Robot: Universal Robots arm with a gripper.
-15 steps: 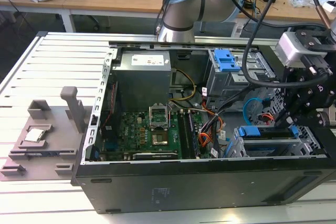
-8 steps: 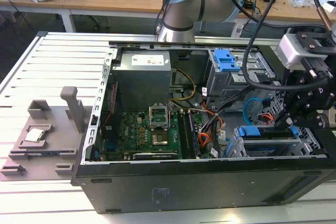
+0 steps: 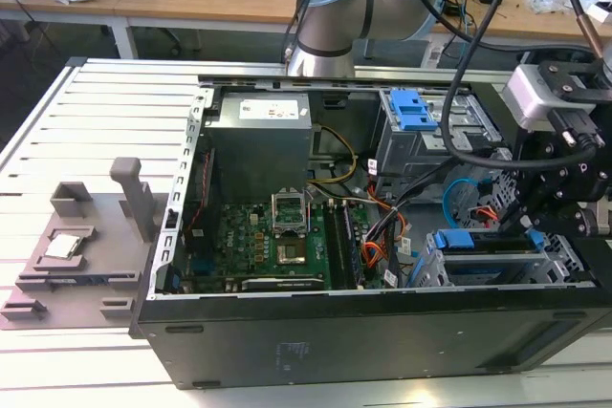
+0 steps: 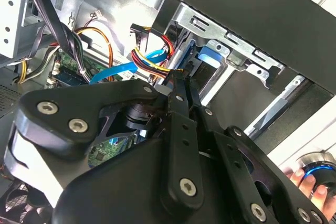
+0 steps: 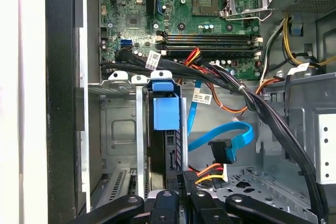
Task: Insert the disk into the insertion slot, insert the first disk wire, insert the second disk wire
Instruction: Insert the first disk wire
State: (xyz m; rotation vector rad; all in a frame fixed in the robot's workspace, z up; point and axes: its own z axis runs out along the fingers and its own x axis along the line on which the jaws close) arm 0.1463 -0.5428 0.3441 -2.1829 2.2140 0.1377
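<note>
The disk (image 5: 169, 148) stands edge-on in the insertion slot (image 5: 138, 129) — its face is hidden. The gripper (image 5: 184, 183) is at its rear edge, jaws closed on the power connector (image 5: 183, 173), which is mostly hidden. The SATA cable (image 5: 231, 141) hangs loose in the open bay beside them.

Blue-framed disk (image 5: 167, 115) inside grey slot (image 5: 121, 131)

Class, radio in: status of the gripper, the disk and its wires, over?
Gripper fingers shut on red-yellow wire plug, close beside disk. That disk seated in insertion slot. Blue cable lying loose alongside, end unplugged.
</note>
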